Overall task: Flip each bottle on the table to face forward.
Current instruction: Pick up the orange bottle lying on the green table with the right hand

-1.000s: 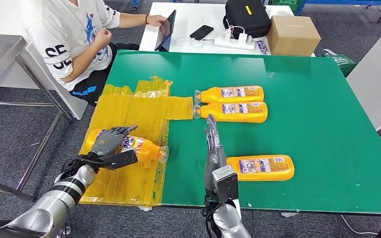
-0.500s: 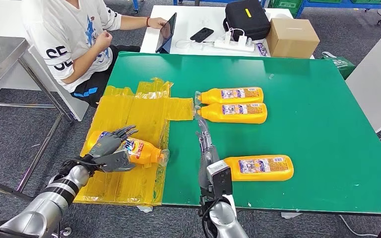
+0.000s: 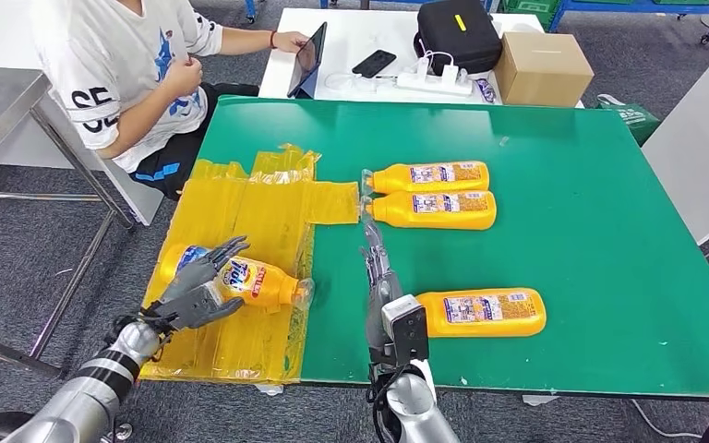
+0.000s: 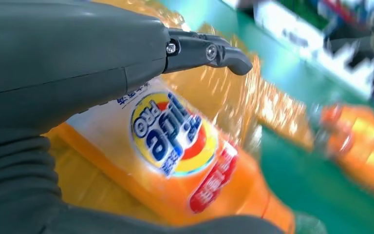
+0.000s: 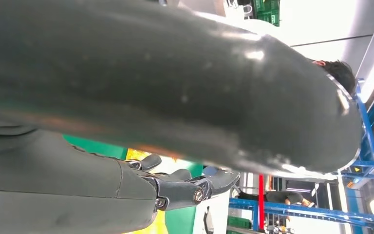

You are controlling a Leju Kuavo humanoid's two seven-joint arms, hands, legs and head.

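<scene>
Four orange bottles lie on their sides. One bottle [image 3: 257,280] rests on the yellow plastic sheet [image 3: 249,208] with its blue and red logo up, shown close in the left wrist view [image 4: 175,146]. My left hand [image 3: 194,288] is over its left end and near side, fingers [image 4: 209,51] spread above the label and thumb below, not closed on it. Two bottles [image 3: 429,175] [image 3: 434,209] lie side by side further back. A fourth bottle [image 3: 485,312] lies near the front edge. My right hand [image 3: 380,277] stands edge-on just left of it, fingers [image 5: 185,187] straight and holding nothing.
The green table [image 3: 591,185] has free room on its right half. A person [image 3: 120,65] sits at the back left beside a white table [image 3: 378,55] with a tablet, phone, black bag and cardboard box [image 3: 545,65]. A metal table [image 3: 0,101] stands at the left.
My left hand has risen a little over the logo bottle, leaving it on the sheet. My right hand has slid slightly back and left.
</scene>
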